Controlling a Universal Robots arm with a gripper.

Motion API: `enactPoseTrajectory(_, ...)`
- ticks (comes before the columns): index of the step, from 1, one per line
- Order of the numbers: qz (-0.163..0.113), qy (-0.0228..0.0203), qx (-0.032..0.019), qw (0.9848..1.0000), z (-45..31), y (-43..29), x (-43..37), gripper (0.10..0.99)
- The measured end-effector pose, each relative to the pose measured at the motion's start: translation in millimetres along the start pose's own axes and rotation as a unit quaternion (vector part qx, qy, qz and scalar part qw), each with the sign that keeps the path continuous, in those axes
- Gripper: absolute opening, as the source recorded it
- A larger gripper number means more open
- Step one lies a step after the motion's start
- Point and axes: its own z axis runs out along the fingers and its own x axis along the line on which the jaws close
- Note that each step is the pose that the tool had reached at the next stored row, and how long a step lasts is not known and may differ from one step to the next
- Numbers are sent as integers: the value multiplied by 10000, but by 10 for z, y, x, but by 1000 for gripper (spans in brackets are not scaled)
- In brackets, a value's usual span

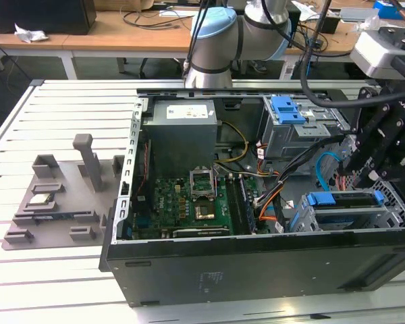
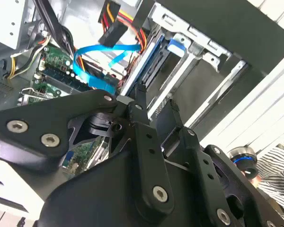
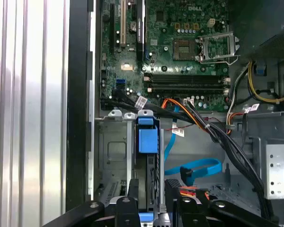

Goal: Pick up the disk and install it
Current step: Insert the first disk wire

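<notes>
**Disk seated edge-up in the drive cage**

The disk (image 1: 344, 200), its blue bracket showing, stands in the grey drive cage (image 1: 310, 219) at about four o'clock inside the open computer case (image 1: 256, 263). The gripper (image 3: 154, 208) is directly over it; its fingers (image 3: 173, 189) are part open and hold nothing. A blue cable (image 3: 194, 168) lies beside. The case rests on the slatted bench (image 1: 27, 128).
</notes>
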Motion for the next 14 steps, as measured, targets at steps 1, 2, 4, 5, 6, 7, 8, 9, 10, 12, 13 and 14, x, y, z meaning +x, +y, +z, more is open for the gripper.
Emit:
enactPoseTrajectory(1, 2, 25, -1, 10000, -5, -112, -52, 361)
enactPoseTrajectory(2, 3, 54, -1, 10000, -5, -163, -149, 361)
enactPoseTrajectory(4, 5, 76, -1, 10000, 1, -169, -240, 361)
enactPoseTrajectory(5, 5, 80, -1, 10000, 3, -170, -260, 361)
enactPoseTrajectory(6, 6, 85, -1, 10000, 7, -170, -285, 361)
enactPoseTrajectory(7, 6, 87, -1, 10000, 9, -170, -300, 361)
enactPoseTrajectory(8, 6, 91, -1, 10000, 11, -171, -318, 361)
enactPoseTrajectory(9, 6, 95, -1, 10000, 14, -171, -337, 361)
enactPoseTrajectory(10, 6, 99, -1, 10000, 17, -172, -360, 361)
enactPoseTrajectory(12, 6, 102, -1, 9999, 24, -172, -404, 361)
enactPoseTrajectory(13, 6, 105, -1, 9999, 32, -172, -449, 361)
enactPoseTrajectory(14, 6, 107, -1, 9999, 42, -172, -483, 361)
